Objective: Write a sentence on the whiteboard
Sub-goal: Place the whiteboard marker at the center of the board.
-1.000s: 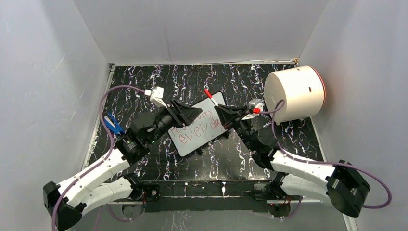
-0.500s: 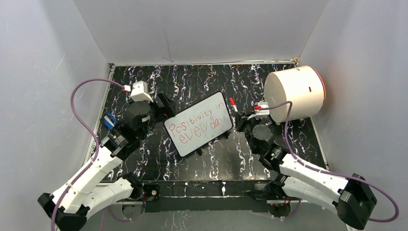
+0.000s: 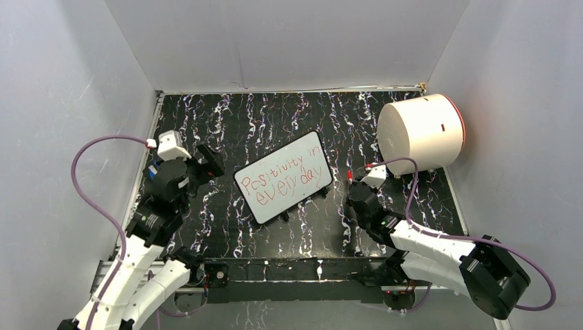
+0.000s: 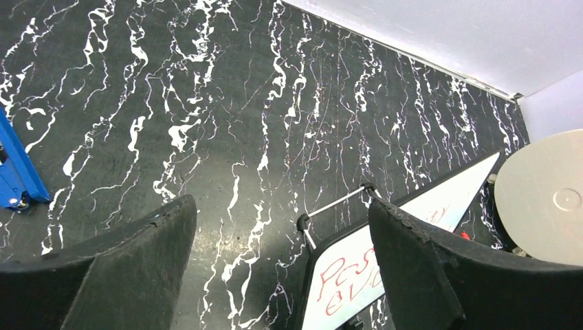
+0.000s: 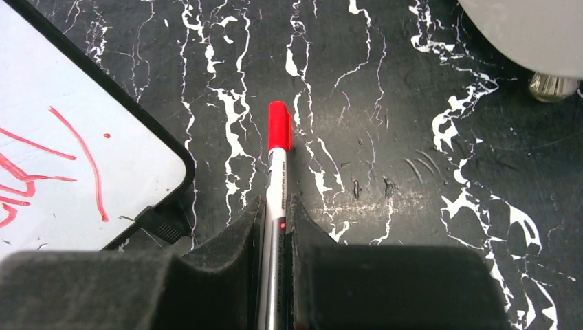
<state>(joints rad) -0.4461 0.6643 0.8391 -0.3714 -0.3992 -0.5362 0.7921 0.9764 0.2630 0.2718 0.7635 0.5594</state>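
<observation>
**Sentence on board; both my arms clear of it.**
Blue item [image 4: 17, 172] at far left, unused. L gripper [image 4: 278, 220]: my fingers spread wide, nothing btwn them, hovering over bare table [image 3: 275, 113] just left of the whiteboard [image 3: 283, 177]. Whiteboard sits mid-table, skewed, btwn my two arms, prob. so either can reach it. The sentence [image 3: 285, 180] reads "Positivity in every day", red, 2 lines; task looks complete. R gripper [image 5: 276, 206]: fingers clamped on red marker [image 5: 278, 172], red end fwd, low beside board's right corner. White cylinder [image 3: 421, 134] beyond.
</observation>
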